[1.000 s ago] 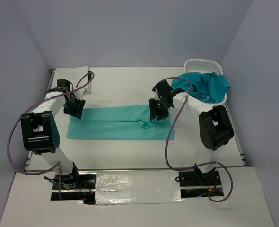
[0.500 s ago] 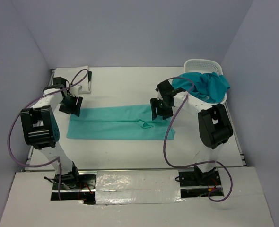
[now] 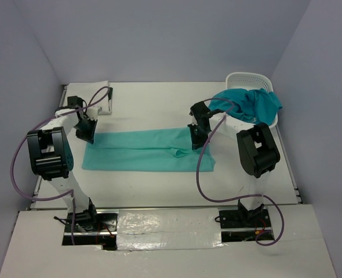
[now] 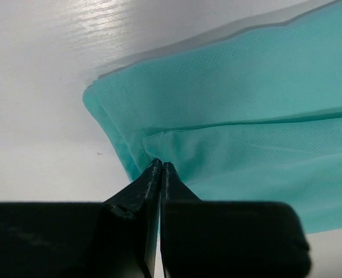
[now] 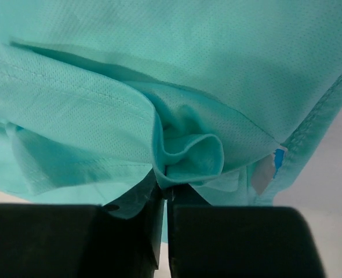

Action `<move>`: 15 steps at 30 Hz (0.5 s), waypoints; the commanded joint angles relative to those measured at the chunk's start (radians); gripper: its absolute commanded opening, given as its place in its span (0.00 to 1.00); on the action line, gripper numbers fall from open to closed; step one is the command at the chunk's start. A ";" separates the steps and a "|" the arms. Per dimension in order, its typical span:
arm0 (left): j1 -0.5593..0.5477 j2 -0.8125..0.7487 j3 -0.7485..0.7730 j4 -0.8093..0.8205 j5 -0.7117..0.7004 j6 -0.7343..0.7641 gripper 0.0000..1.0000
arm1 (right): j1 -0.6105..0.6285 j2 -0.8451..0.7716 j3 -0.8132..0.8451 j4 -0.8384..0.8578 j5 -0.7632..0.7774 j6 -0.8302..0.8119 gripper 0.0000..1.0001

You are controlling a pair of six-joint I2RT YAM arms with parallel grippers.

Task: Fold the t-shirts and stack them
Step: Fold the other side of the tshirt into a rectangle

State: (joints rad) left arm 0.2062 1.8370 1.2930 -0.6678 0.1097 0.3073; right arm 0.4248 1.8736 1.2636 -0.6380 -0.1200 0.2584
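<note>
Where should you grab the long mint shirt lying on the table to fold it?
Probably best to pinch the mint shirt near both ends of its middle fold, coming straight down from above. It lies flat in a long strip, so only its edges and folds lift easily.

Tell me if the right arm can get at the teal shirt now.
Probably, once freed: the teal shirt hangs uncovered over the basket nearby, but the right gripper is shut on the mint shirt.
</note>
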 commanded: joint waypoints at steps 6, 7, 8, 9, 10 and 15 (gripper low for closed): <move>-0.001 -0.031 0.015 0.008 0.047 0.004 0.00 | -0.003 -0.001 0.063 -0.006 0.046 -0.011 0.00; 0.001 -0.044 0.015 0.019 0.054 0.010 0.00 | -0.006 -0.002 0.069 -0.009 0.048 -0.016 0.00; 0.001 -0.050 0.017 0.026 0.059 0.013 0.00 | -0.009 -0.005 0.082 -0.015 0.049 -0.016 0.00; -0.001 -0.059 0.019 0.036 0.062 0.015 0.00 | -0.012 -0.010 0.092 -0.020 0.046 -0.022 0.00; -0.001 -0.074 0.022 0.059 0.077 0.019 0.00 | -0.015 -0.008 0.115 -0.026 0.046 -0.025 0.00; 0.001 -0.117 0.022 0.171 0.113 0.024 0.00 | -0.040 0.010 0.206 -0.058 0.023 -0.033 0.00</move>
State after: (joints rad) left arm 0.2062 1.7870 1.2930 -0.5995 0.1654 0.3141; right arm 0.4099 1.8748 1.3876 -0.6788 -0.0937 0.2436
